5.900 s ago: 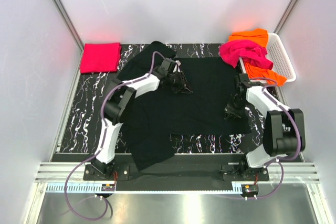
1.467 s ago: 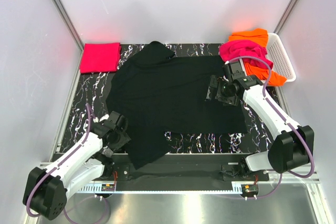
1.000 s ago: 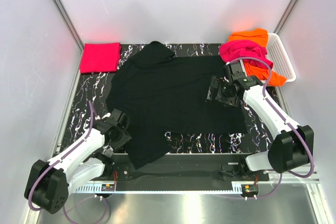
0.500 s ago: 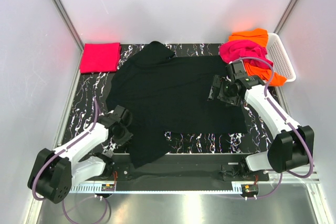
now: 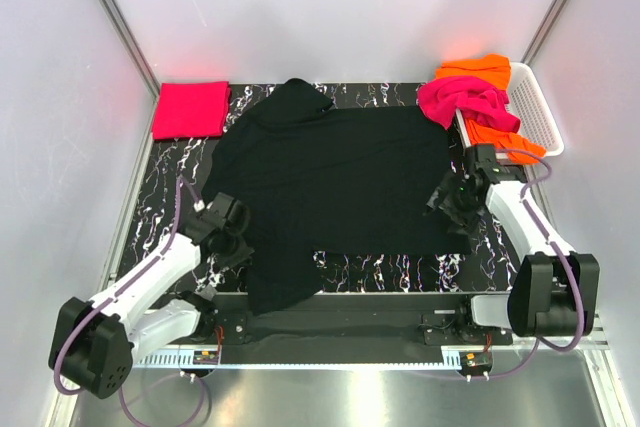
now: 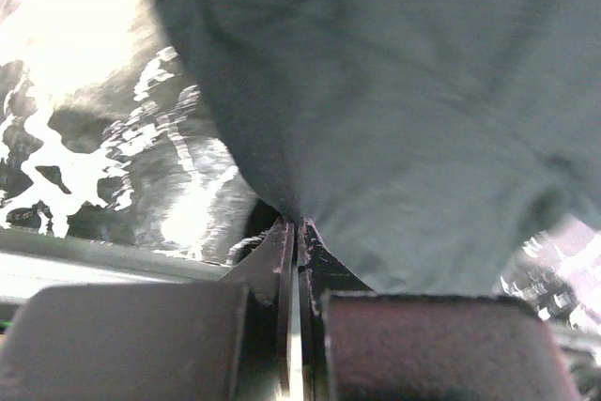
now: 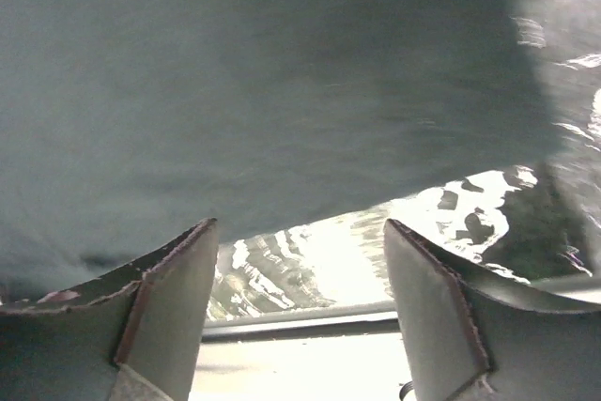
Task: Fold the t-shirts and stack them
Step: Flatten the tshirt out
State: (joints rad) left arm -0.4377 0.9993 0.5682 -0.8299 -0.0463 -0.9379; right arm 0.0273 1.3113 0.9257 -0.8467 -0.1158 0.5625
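A large black t-shirt (image 5: pixel 340 172) lies spread flat over the marbled table. My left gripper (image 5: pixel 236 239) is at the shirt's near-left edge, shut on a pinch of black cloth (image 6: pixel 376 119) that rises from its closed jaws (image 6: pixel 296 232). My right gripper (image 5: pixel 450 203) hovers open over the shirt's near-right edge. In the right wrist view the hem (image 7: pixel 282 119) lies just past the spread fingertips (image 7: pixel 188 260), with nothing between them. A red-pink shirt (image 5: pixel 190 109) lies folded at the far left. A magenta shirt (image 5: pixel 462 99) and an orange one (image 5: pixel 482 69) hang over the basket.
A white lattice basket (image 5: pixel 538 107) stands at the far right corner. The table (image 5: pixel 170 177) has grey walls on three sides. Its metal front rail (image 7: pixel 310 321) runs just beyond the right gripper's fingers.
My left gripper has closed on the black shirt's near-left edge. My right arm has swung from the shirt's upper right area toward its near-right edge, jaws slightly narrower.
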